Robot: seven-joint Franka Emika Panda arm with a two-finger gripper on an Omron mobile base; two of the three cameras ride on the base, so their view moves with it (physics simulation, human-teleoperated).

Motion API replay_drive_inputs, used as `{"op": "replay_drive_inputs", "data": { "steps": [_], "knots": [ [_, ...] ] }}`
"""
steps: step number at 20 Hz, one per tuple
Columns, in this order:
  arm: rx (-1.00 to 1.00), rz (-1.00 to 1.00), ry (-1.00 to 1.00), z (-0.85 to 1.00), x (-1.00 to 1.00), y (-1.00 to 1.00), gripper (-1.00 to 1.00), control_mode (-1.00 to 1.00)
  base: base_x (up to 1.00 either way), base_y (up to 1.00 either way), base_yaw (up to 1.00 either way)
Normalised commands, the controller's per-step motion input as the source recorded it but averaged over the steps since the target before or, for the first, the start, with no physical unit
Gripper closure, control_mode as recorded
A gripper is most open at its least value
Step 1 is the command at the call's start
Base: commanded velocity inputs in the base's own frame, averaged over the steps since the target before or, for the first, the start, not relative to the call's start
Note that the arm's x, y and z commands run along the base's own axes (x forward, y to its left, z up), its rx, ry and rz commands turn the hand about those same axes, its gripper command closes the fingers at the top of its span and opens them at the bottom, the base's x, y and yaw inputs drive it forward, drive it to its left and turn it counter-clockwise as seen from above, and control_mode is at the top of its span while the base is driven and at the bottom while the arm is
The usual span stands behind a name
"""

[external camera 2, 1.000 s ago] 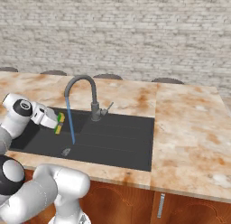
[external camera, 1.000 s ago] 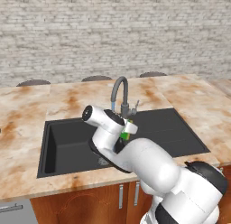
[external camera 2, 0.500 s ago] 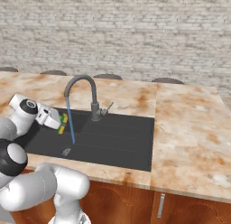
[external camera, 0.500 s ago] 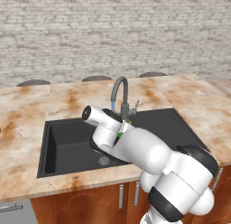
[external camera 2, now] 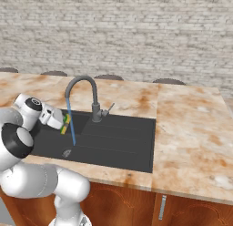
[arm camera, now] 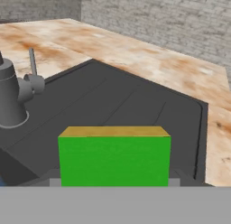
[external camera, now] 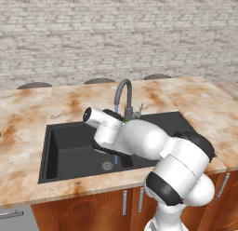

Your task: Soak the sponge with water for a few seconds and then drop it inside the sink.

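Note:
My gripper [external camera 2: 62, 123] hangs over the left part of the black sink [external camera 2: 118, 143], shut on the sponge [external camera 2: 66, 124]. The sponge is a small green block with a yellow face, held just left of the water [external camera 2: 72, 127]. That thin blue stream falls from the grey curved faucet [external camera 2: 82, 80] down to the round drain [external camera 2: 67, 152]. In the hand view the sponge [arm camera: 114, 159] stands close up between my fingers, with the faucet base [arm camera: 11, 99] at the left. In the left base view my arm hides most of the sponge; the water [external camera: 115, 158] shows above the drain [external camera: 106, 166].
Marble counter [external camera 2: 191, 129] surrounds the sink on all sides, with a brick wall behind. The sink's flat drainboard [external camera 2: 123, 129] lies to the right of the faucet. Wooden cabinet fronts [external camera 2: 191, 211] run below the counter edge.
The gripper has carried the sponge a little to the right, closer to the water stream. The arm's elbow has swung along with it.

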Motion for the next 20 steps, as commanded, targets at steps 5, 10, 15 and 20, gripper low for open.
{"op": "replay_drive_inputs", "data": {
  "steps": [5,10,15,20],
  "knots": [
    [0.00,-0.03,0.00,-0.05,0.22,0.12,1.00,-1.00,0.00,0.00,0.00],
    [0.00,0.00,0.00,0.00,0.20,0.16,1.00,-1.00,0.00,0.00,0.00],
    [0.00,0.00,0.00,-0.04,0.13,0.04,1.00,-1.00,0.00,0.00,0.00],
    [0.00,0.00,0.00,-0.15,0.16,0.00,1.00,-1.00,0.00,0.00,0.00]
  ]
}}
